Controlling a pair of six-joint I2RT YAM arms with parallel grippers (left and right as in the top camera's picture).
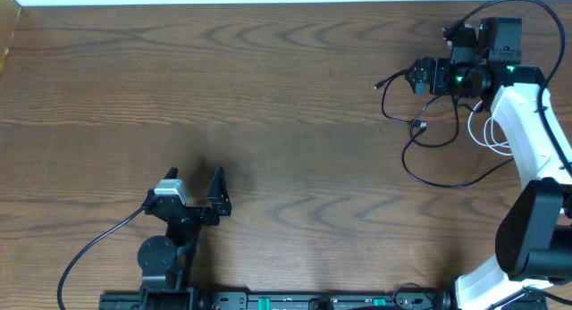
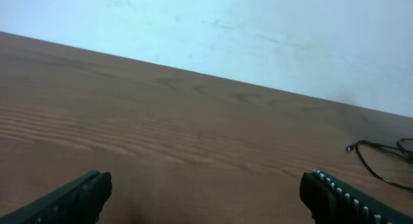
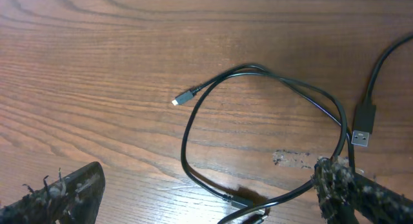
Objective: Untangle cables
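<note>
The long black cable lies in loose loops at the table's far right. Its small plug end points left. The white cable is coiled beside it, partly under the right arm. My right gripper is open just above the black loops. In the right wrist view the black cable loops between the open fingers, with a small plug and a USB plug. The white cable is out of that view. My left gripper is open and empty, far from both cables.
The left wrist view shows bare wood between the open fingers and the black cable far off at the right. The table's far edge meets a white wall. A thick black arm cable trails at the front left.
</note>
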